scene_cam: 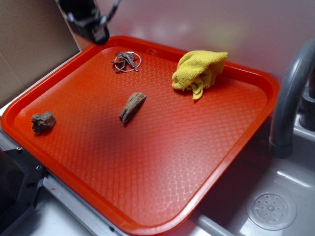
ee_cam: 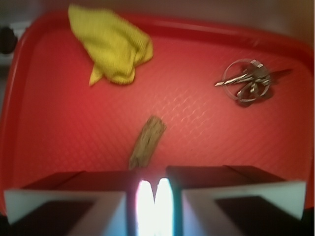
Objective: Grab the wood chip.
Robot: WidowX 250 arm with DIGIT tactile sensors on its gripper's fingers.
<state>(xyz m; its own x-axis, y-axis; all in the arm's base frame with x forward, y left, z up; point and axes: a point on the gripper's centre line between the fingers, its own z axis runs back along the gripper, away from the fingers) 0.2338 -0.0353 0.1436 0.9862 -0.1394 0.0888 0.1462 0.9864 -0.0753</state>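
Note:
The wood chip (scene_cam: 132, 106) is a flat, tapered brown-grey sliver lying near the middle of the orange tray (scene_cam: 172, 167). My gripper (scene_cam: 98, 33) hangs above the tray, nearly over the chip and well above it. In the wrist view the chip (ee_cam: 147, 141) lies just beyond my gripper (ee_cam: 147, 173), a little left of centre. The jaws stand close together with only a narrow bright slit between them and nothing in them.
A key ring with dark keys (scene_cam: 127, 61) lies near the tray's far edge, a lumpy grey rock (scene_cam: 43, 122) at its left side, and a crumpled yellow cloth (scene_cam: 198, 72) at the far right. A grey faucet (scene_cam: 290, 98) and a sink drain (scene_cam: 271, 210) are on the right.

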